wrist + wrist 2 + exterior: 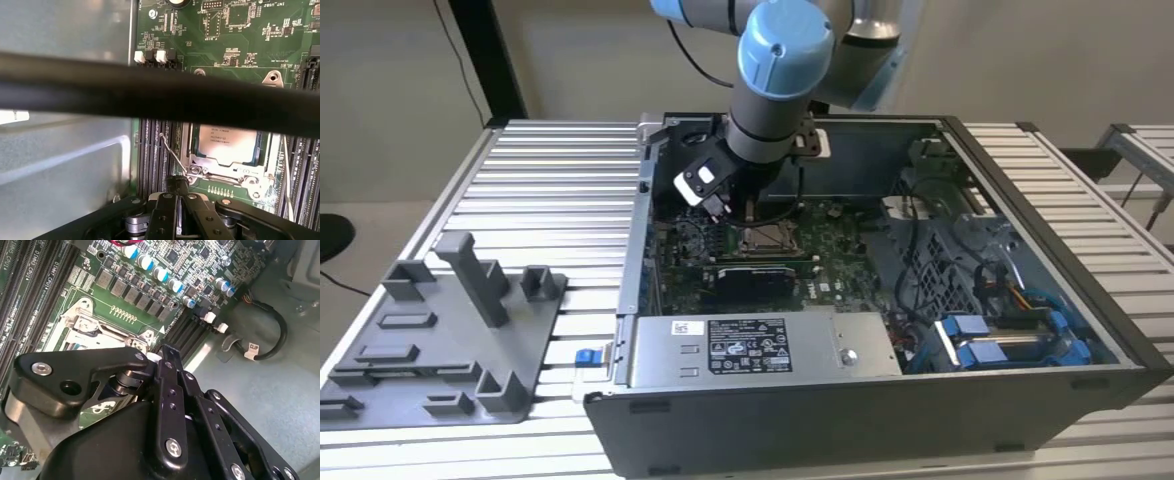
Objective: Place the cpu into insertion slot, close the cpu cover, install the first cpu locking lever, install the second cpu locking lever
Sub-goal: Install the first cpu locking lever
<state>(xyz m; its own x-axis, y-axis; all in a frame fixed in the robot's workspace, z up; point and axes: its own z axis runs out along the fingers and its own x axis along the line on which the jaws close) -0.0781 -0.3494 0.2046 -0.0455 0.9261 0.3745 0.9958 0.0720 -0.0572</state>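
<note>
Silvery-grey square cpu (227,142) sat in the square insertion slot (767,238) under the closed thin metal cpu cover (220,167), mid-case. Black gripper (177,187), tips pressed together, touched the raised steel-wire locking lever (171,154). The lever was judged springy and slippery; engage near its free end.

Grey arm (761,125), blue joint caps (785,45); black end effector (166,354), silver screws (173,446).

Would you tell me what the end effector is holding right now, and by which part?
Nothing, as far as shows: the end effector is shut, its tip at the foot of the raised lever, not around it.
</note>
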